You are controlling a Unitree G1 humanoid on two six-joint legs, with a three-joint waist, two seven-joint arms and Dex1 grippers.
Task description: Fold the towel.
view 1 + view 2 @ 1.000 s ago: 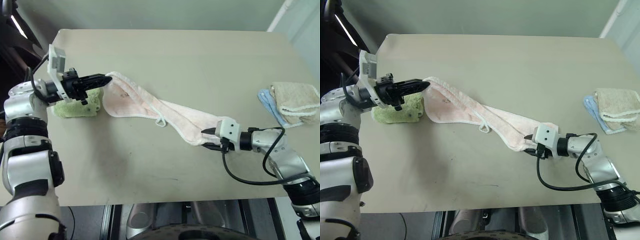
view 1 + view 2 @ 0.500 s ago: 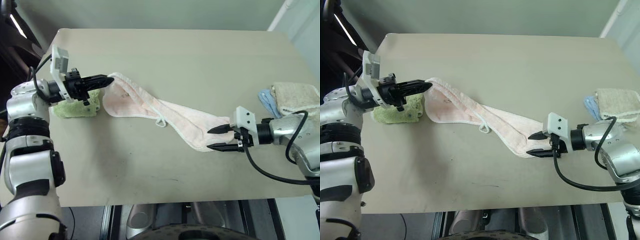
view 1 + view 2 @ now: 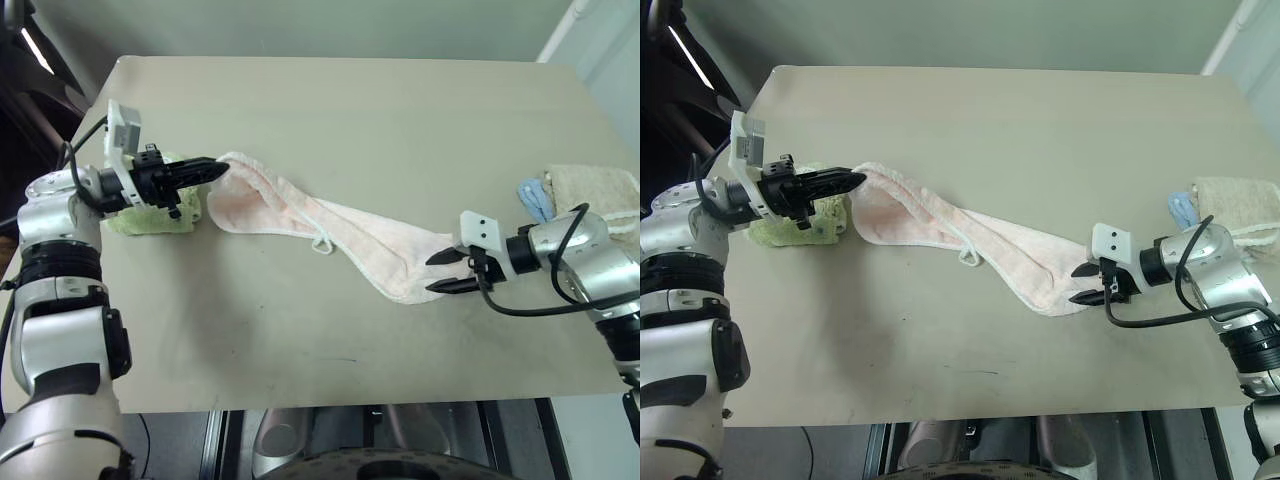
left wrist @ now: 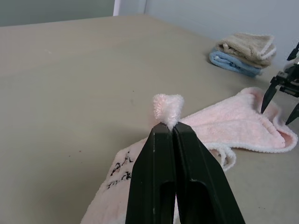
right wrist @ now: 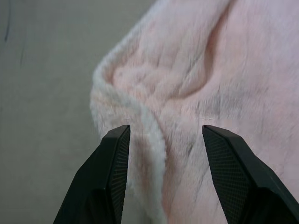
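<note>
Towel (image 3: 330,228) lies diagonally across tabletop (image 3: 360,110); left gripper (image 3: 215,169) pinches one corner; right gripper (image 3: 432,272), jaws apart, faces the free end.

Towel (image 3: 340,228) pale pink, white trim, dark print; green cloth (image 3: 150,215); beige (image 3: 590,190) and blue (image 3: 532,198) cloths.

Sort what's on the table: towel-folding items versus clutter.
In the job:
pink towel
left gripper, jaws shut on a towel corner
right gripper, jaws open at the other end

Just lying about:
green towel
beige cloth
blue cloth
</note>
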